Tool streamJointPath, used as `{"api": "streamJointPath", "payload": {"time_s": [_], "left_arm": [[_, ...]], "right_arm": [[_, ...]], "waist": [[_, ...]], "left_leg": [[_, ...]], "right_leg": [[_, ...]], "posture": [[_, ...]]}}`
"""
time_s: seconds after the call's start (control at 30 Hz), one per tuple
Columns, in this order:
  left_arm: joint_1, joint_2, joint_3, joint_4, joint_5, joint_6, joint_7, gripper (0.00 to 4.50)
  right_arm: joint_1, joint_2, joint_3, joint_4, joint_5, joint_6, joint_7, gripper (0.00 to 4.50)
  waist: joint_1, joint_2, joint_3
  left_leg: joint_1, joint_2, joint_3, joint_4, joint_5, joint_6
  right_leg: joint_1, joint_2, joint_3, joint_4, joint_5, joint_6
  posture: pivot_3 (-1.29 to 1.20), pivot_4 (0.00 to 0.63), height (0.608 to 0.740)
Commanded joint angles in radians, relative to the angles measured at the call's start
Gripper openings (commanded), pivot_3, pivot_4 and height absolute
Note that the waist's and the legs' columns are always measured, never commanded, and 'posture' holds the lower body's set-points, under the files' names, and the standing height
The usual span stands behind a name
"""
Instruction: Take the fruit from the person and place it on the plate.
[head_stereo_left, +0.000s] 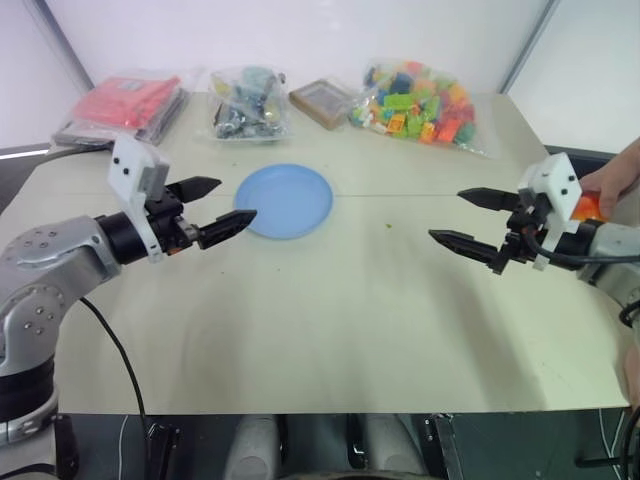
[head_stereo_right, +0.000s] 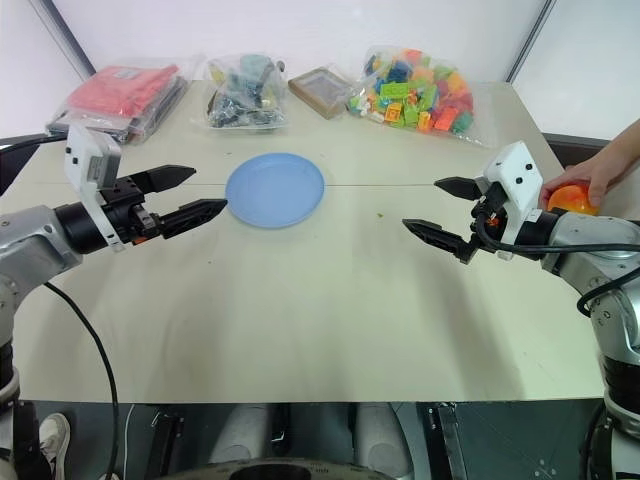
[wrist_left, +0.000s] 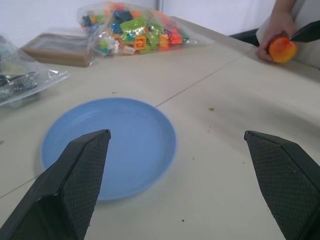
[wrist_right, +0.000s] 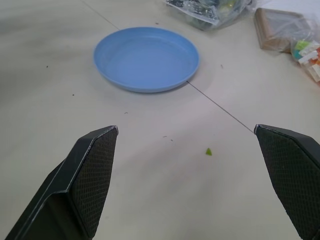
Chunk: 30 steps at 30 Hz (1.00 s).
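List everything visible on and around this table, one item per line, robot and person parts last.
Round flat light blue plate: one, table centre, empty.
Round orange-yellow fruit: one, right table edge, in the person's fingers.
Clear bag of multicoloured toy blocks: one, far edge.
Clear bag of dark parts: one, far edge.
Red packet: one, far left corner.
Flat brown box: one, far edge.
Beige table: one.
Person's hand: one, right.
Left hand, right hand: black fingers, both open, above the table.

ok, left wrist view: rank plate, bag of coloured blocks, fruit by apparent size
1. plate, largest in frame, though it also lies nearest the camera.
2. bag of coloured blocks, smaller in frame but farther back, so its true size against the plate is unsure.
3. fruit, clearly smallest, held in the person's hand.
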Motion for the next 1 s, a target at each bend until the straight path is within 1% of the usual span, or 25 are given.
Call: {"api": "streamJointPath", "payload": {"time_s": [0.03,0.5,0.7,0.77,0.87,0.93,0.97,1.0], "left_arm": [[-0.011,0.010,0.007,-0.019,-0.001,-0.022,-0.001,4.50],[-0.020,0.008,-0.012,-0.006,0.014,-0.043,-0.016,4.50],[-0.022,0.006,-0.016,-0.004,0.018,-0.051,-0.013,4.50],[-0.029,0.003,-0.021,0.000,0.027,-0.061,-0.011,4.50],[-0.038,-0.005,-0.041,0.001,0.057,-0.091,-0.008,4.50],[-0.047,-0.007,-0.067,0.007,0.105,-0.129,-0.003,4.50],[-0.056,-0.012,-0.081,0.013,0.131,-0.154,0.002,4.50],[-0.063,-0.016,-0.091,0.018,0.150,-0.172,0.004,4.50]], "right_arm": [[-0.013,-0.010,-0.024,-0.010,0.002,-0.004,-0.002,4.46],[-0.009,-0.013,-0.031,-0.020,0.004,0.004,-0.012,4.46],[-0.021,0.001,-0.033,-0.030,0.021,0.018,-0.032,4.46],[-0.044,0.026,-0.031,-0.030,0.031,0.028,-0.064,4.46],[-0.136,0.130,-0.017,-0.019,0.050,0.092,-0.215,4.46],[-0.194,0.202,-0.032,-0.004,0.090,0.158,-0.303,4.46],[-0.248,0.282,-0.057,0.004,0.154,0.204,-0.392,4.46],[-0.287,0.339,-0.076,0.009,0.200,0.238,-0.458,4.46]], "waist": [[0.000,0.000,0.000],[0.000,0.000,0.000],[0.000,0.000,0.000],[0.000,0.000,0.000],[-0.004,0.000,0.000],[-0.003,0.000,0.000],[-0.003,0.000,0.000],[-0.003,0.000,0.000]], "left_leg": [[0.000,0.000,0.000,0.000,0.000,0.000],[0.000,0.000,0.000,0.000,0.000,0.000],[0.000,0.000,0.000,0.000,0.000,0.000],[0.000,0.000,0.000,0.000,0.000,0.000],[0.000,0.000,0.000,0.000,0.000,0.000],[0.001,0.000,0.000,0.000,0.000,0.000],[0.000,0.000,0.000,0.000,0.000,0.000],[0.001,0.000,0.000,0.000,0.000,0.000]], "right_leg": [[0.000,0.000,0.000,0.000,0.000,0.000],[0.000,0.000,0.000,0.000,0.000,0.000],[0.000,0.000,0.000,0.000,0.000,0.000],[0.000,0.000,0.000,0.000,0.000,0.000],[0.000,0.000,0.000,0.001,0.000,0.000],[0.000,0.001,0.000,0.001,0.000,0.000],[0.000,0.001,0.000,0.001,0.000,0.000],[0.000,0.001,0.000,0.001,0.000,0.000]], "posture": [[0.00,0.150,0.731],[0.00,0.150,0.731],[0.00,0.150,0.731],[0.00,0.150,0.731],[0.00,0.150,0.731],[0.00,0.150,0.731],[0.00,0.150,0.731],[0.00,0.150,0.731]]}}
